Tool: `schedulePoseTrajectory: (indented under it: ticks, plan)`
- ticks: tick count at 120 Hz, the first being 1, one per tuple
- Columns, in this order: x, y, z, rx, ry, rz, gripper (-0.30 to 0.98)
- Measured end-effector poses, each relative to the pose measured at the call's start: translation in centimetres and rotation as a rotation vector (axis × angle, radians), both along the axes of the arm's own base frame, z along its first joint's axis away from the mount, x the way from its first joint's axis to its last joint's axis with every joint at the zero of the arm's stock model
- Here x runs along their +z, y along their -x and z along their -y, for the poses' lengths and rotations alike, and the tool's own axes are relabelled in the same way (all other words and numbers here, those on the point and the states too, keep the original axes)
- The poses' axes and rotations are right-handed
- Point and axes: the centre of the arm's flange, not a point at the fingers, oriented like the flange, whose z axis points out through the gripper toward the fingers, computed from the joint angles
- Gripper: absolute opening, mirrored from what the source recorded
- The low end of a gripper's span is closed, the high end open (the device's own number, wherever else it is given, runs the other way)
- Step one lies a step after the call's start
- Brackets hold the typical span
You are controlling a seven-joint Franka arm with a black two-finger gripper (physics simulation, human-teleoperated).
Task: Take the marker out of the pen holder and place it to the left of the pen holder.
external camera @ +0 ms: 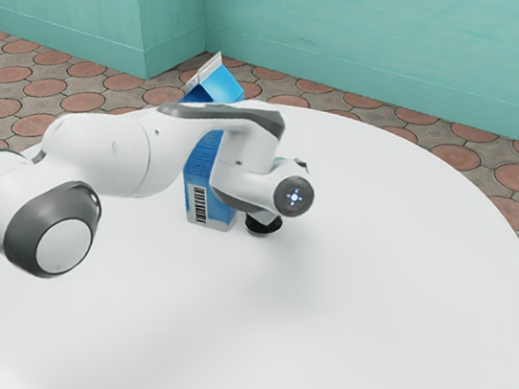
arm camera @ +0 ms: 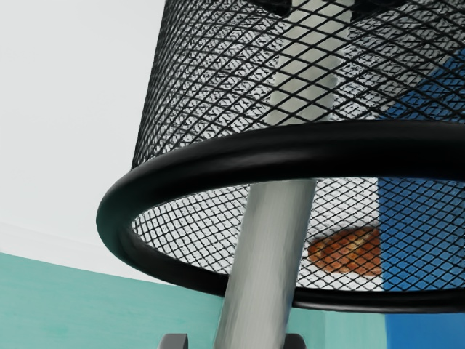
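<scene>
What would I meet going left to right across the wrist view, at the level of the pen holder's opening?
Marker → reddish-brown patch seen through the mesh → blue carton. The pen holder overlaps them all, so it's left out.

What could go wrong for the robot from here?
The gripper is open, with a gap on one side of the marker, so closing might nudge it sideways. Pulling it up could drag or tip the mesh pen holder around it. The blue carton close by might get bumped.
</scene>
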Motion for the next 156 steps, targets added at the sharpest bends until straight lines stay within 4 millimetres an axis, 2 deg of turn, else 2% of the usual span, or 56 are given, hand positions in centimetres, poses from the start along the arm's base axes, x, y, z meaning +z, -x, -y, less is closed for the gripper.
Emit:
schedulePoseTrajectory:
  ticks: [32, 44, 64, 69, 82, 96, 104, 122, 136, 148, 156]
  plan:
    - [0.4, 0.0, -0.3, -0.004, -0.004, 0.005, -0.06]
    - [1.9, 0.3, -0.2, -0.007, -0.003, 0.017, -0.08]
    - [5.9, 2.7, 0.3, -0.009, 0.001, 0.023, -0.10]
    - [7.6, 3.7, 0.7, -0.010, 0.000, 0.029, -0.10]
    - [11.1, 6.6, 3.2, -0.020, -0.018, 0.048, -0.10]
    - [14.2, 9.8, 2.8, 0.013, -0.006, 0.052, -0.10]
    - [14.3, 11.6, 1.7, 0.048, -0.003, 0.029, -0.09]
    - [14.2, 15.2, -3.0, 0.154, 0.011, -0.015, -0.08]
    - [12.3, 16.4, -8.4, 0.268, 0.017, -0.057, -0.07]
    - [9.7, 17.8, -13.3, 0.387, 0.046, -0.113, -0.07]
    - [8.7, 18.4, -15.3, 0.467, 0.057, -0.144, -0.07]
